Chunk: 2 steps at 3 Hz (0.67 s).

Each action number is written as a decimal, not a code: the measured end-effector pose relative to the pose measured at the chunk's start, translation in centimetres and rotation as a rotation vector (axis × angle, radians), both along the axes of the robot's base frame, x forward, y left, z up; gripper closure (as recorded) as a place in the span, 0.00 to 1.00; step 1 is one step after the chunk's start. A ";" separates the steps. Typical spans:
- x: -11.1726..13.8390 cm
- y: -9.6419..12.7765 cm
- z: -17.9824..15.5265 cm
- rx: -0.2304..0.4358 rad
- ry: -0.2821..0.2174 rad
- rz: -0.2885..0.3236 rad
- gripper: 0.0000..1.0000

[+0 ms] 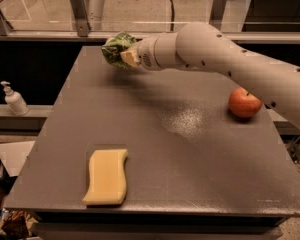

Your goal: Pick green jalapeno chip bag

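Observation:
The green jalapeno chip bag (115, 48) is a dark green wrinkly bag with pale patches, held in the air above the far left part of the grey table (190, 149). My gripper (127, 57) is at the end of the white arm reaching in from the right, and it is shut on the bag's right side. One tan finger (130, 57) shows against the bag. The bag is lifted off the tabletop and casts a shadow below.
A red apple (244, 102) sits at the table's right side, under the arm. A pale yellow wavy sponge (107, 176) lies near the front left. A soap dispenser bottle (14, 99) stands on a ledge to the left. A glass railing runs behind the table.

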<state>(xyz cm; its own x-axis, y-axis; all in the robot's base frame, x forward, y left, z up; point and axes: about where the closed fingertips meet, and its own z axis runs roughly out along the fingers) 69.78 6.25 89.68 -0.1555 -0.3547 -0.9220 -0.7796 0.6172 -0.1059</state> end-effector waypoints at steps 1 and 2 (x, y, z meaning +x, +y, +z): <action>-1.7 -2.3 3.8 0.050 -0.069 0.019 1.00; -2.3 -3.0 4.6 0.052 -0.093 0.019 1.00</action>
